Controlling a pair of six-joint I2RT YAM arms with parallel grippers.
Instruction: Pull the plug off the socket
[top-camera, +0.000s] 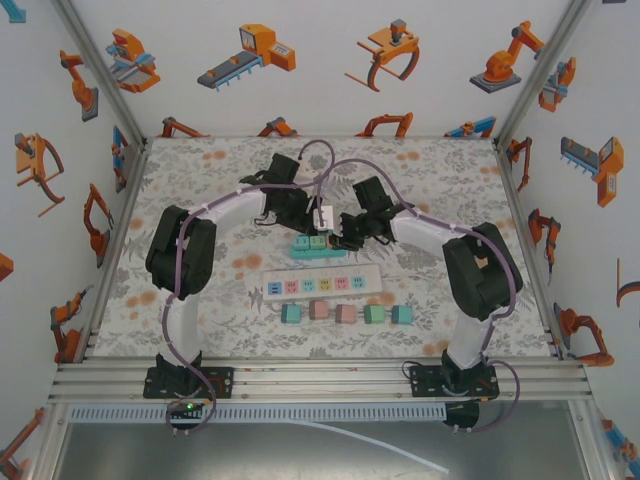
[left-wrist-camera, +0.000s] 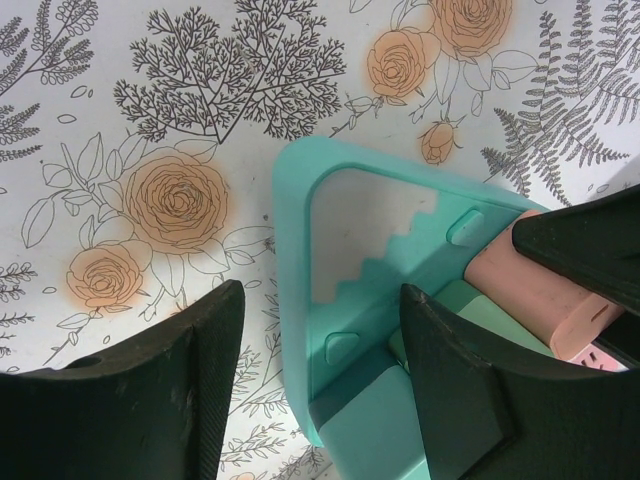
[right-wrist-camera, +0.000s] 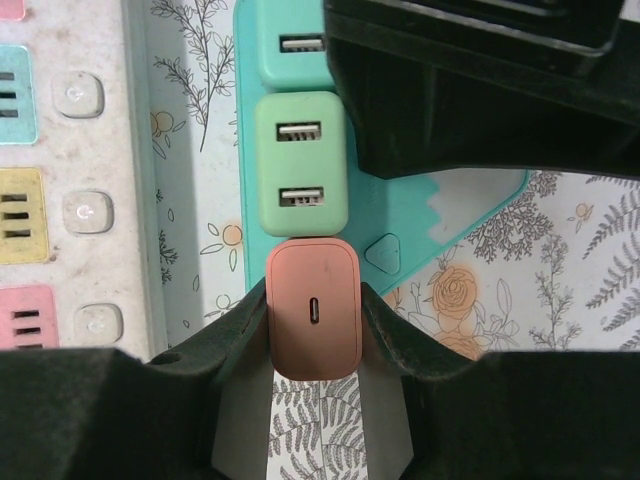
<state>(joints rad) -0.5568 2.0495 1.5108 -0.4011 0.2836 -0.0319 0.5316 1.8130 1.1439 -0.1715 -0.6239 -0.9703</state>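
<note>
A teal socket strip (top-camera: 304, 252) lies mid-table with a teal plug (right-wrist-camera: 290, 45), a green plug (right-wrist-camera: 300, 165) and a pink plug (right-wrist-camera: 312, 335) in a row on it. My right gripper (right-wrist-camera: 312, 300) is shut on the pink plug at the strip's end, one finger on each side. I cannot tell whether that plug is still seated. My left gripper (left-wrist-camera: 322, 295) straddles the strip's other end (left-wrist-camera: 295, 250) with its jaws open. A strip of table shows between its left finger (left-wrist-camera: 170, 390) and the strip's edge, and its right finger (left-wrist-camera: 470, 390) stands over the teal plug (left-wrist-camera: 385, 430).
A white power strip (top-camera: 322, 284) with coloured sockets lies just in front of the teal one, also seen in the right wrist view (right-wrist-camera: 70, 180). Several loose plugs (top-camera: 346, 314) stand in a row nearer the arms. Printed walls close in the table on three sides.
</note>
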